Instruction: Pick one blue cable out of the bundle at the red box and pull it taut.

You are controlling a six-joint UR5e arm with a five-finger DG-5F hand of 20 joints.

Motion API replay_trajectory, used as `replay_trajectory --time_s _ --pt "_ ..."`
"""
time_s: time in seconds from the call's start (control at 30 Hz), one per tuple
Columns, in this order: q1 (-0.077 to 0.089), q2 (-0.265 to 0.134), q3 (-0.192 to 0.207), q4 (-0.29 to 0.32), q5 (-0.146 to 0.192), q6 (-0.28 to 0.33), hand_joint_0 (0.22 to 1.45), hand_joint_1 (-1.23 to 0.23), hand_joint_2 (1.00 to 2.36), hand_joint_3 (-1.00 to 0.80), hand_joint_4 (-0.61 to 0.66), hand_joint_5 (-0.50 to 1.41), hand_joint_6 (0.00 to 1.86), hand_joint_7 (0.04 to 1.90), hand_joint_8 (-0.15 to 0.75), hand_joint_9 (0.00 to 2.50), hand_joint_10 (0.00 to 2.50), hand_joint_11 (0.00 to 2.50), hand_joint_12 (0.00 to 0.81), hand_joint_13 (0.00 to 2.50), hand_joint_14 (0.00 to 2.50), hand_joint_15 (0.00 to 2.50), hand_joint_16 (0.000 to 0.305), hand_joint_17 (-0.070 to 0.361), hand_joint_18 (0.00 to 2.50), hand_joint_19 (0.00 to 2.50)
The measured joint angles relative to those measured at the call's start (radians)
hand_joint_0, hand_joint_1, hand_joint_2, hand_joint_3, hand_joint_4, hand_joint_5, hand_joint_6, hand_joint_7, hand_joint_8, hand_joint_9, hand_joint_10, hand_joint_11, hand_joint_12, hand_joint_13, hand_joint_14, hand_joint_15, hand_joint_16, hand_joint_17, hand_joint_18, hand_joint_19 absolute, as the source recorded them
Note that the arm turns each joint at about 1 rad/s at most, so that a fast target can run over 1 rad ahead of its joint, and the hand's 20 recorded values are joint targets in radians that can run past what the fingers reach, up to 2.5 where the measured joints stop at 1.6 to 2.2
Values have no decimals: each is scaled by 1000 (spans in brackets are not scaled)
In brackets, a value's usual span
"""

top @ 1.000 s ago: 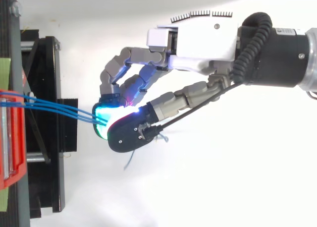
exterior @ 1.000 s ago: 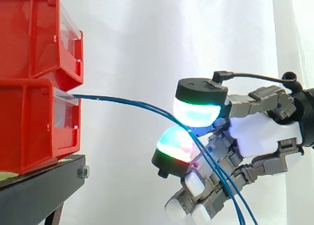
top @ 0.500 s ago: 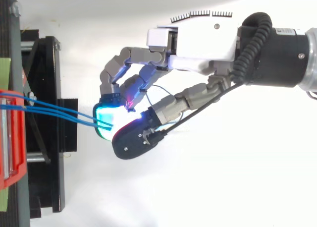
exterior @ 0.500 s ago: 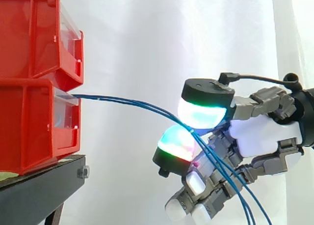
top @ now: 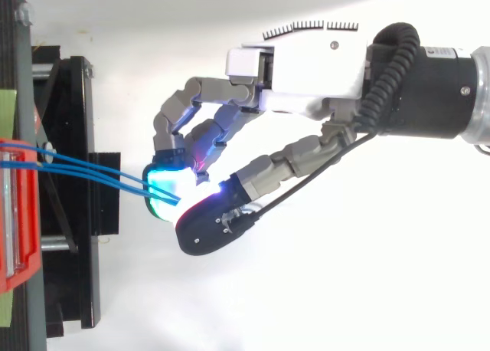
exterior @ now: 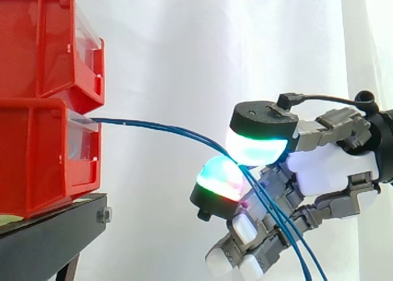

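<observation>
The robot hand [exterior: 331, 170] reaches in from the right, its fingers curled and two glowing pads closed toward each other around the blue cables [exterior: 159, 129]. In the side view, the nearer pad [exterior: 255, 149] sits on top, black-backed with a cyan-to-green glow. The other pad [exterior: 220, 178] sits just below and to its left, glowing green and red. The cables pass through the narrow place where these two pads meet, so the robot hand has them in a pinch. From above, the robot hand [top: 314, 67] shows the same grip, with the cables [top: 92, 169] ending at the cyan pad [top: 162, 191], which touches the dark-backed pad nearer the viewer. At least two strands can be told apart, lying close together. To the right of the pinch they drop steeply down in front of the curled fingers and leave the side view at its bottom edge. To the left they run in a gentle upward-bowing arc, not a straight line, up to the front opening of the lower red bin [exterior: 37, 158]. An upper red bin [exterior: 43, 42] is stacked on it, and both stand on the black stand [exterior: 43, 244] at the left. The robot hand is well apart from the bins. A white curtain [exterior: 184, 48] hangs at the far side.
</observation>
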Motion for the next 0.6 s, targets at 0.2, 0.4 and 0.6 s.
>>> replay_trajectory --time_s 0.2,0.4,0.6 --pt "0 -1 -1 12 1 -4 694 -872 1016 -235 74 -150 917 1085 396 963 9 675 368 649 9 214 49 110 634 287" --pt "2 0 -1 14 1 -5 745 -862 1007 -399 100 -157 898 1090 422 1148 5 1139 370 694 9 248 48 109 652 261" --pt "3 0 -1 14 1 -4 737 -860 1005 -431 79 -162 898 1039 399 1233 289 1255 369 748 10 300 48 108 656 276"
